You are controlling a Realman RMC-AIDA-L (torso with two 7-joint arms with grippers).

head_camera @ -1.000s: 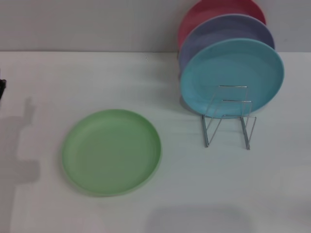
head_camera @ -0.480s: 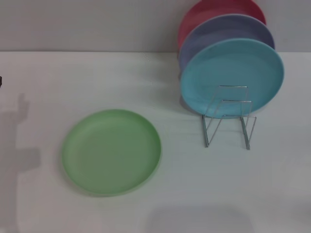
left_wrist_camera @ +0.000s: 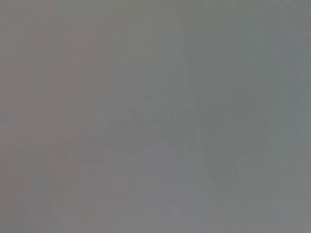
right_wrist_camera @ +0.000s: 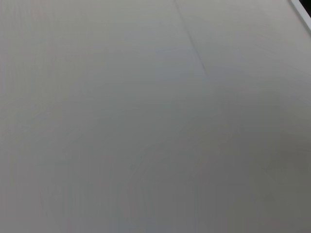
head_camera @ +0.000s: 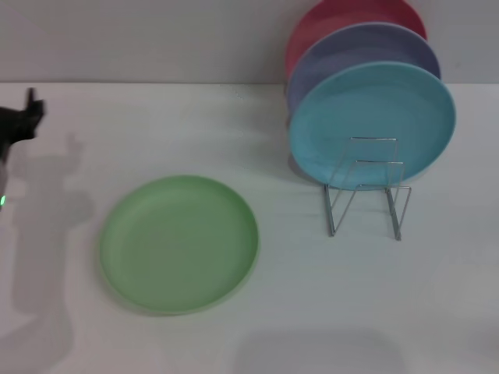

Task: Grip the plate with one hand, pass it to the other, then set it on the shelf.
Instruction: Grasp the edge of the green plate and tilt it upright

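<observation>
step: reach | my left gripper [head_camera: 19,125] at table's far left edge, finger state unclear | green plate [head_camera: 178,243] flat mid-table, untouched | rack [head_camera: 366,191] front slot free for it

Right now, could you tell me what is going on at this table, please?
The left gripper is at the far left edge of the head view, apart from the light green plate, which lies flat and untouched on the white table. The wire plate rack already holds a turquoise plate, a lilac plate and a red plate upright, with free loops in front. The right gripper is out of sight.
</observation>
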